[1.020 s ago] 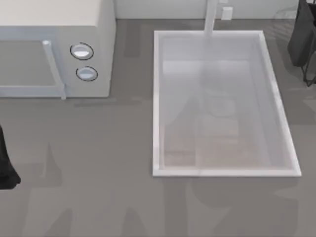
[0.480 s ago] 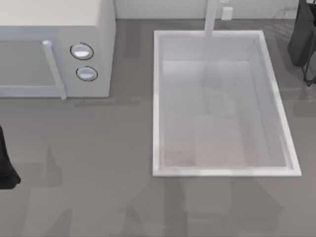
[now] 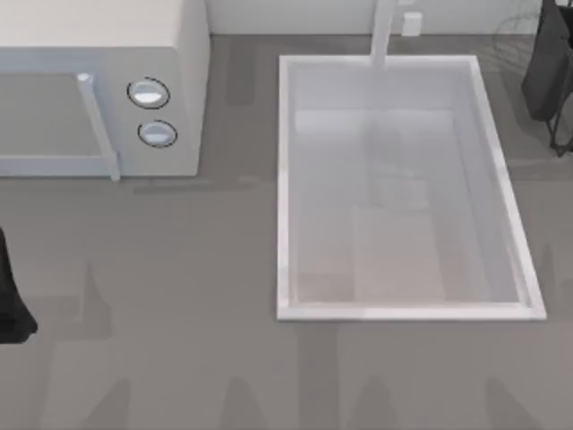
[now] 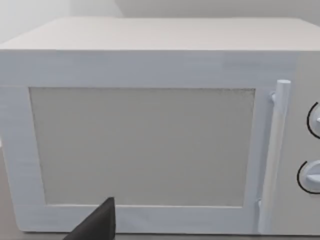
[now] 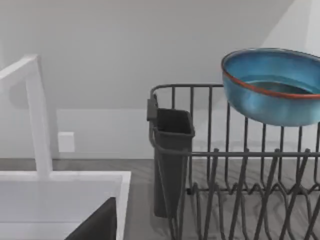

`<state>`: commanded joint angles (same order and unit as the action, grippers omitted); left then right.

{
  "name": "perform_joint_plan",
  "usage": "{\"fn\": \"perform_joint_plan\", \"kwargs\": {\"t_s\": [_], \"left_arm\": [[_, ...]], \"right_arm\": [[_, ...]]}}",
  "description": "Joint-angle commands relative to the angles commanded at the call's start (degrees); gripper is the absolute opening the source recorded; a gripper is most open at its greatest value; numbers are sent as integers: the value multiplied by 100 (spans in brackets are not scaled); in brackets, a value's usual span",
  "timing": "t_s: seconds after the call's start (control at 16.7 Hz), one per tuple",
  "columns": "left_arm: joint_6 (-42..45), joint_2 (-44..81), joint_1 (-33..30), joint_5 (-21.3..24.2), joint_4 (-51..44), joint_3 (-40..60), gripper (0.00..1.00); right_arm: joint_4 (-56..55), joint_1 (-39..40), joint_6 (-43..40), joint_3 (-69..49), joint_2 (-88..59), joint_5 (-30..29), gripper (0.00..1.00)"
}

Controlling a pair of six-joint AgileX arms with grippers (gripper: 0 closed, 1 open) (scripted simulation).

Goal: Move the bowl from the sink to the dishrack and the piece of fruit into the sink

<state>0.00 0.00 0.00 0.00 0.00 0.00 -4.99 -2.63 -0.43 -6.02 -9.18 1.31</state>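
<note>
The blue bowl (image 5: 272,87) with its reddish rim line sits high on the grey wire dishrack (image 5: 235,155), slightly tilted, in the right wrist view. My right gripper (image 3: 548,72) is out of the top view and apart from the bowl. The white sink (image 3: 285,188) lies in the middle right of the table with nothing in its basin; its faucet post (image 3: 382,36) stands at the far rim. My left gripper (image 3: 11,300) is parked at the left edge. The piece of fruit is out of view.
A white microwave (image 3: 98,90) with two round knobs stands at the back left, and the left wrist view faces its door (image 4: 145,145). A black cutlery holder (image 5: 171,150) hangs on the rack's end nearest the sink. Grey tabletop (image 3: 179,358) lies in front.
Shadows on the tabletop and inside the sink have shifted. The left arm, the sink and the microwave hold their places.
</note>
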Motion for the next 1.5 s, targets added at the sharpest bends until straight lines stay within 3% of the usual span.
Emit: {"fn": "perform_joint_plan", "kwargs": {"t_s": [0.3, 1.5], "left_arm": [[0, 0, 0, 0, 0, 0, 100], [0, 0, 0, 0, 0, 0, 100]], "right_arm": [[497, 262, 42, 600, 915, -131, 100], [499, 263, 43, 602, 918, -131, 100]]}}
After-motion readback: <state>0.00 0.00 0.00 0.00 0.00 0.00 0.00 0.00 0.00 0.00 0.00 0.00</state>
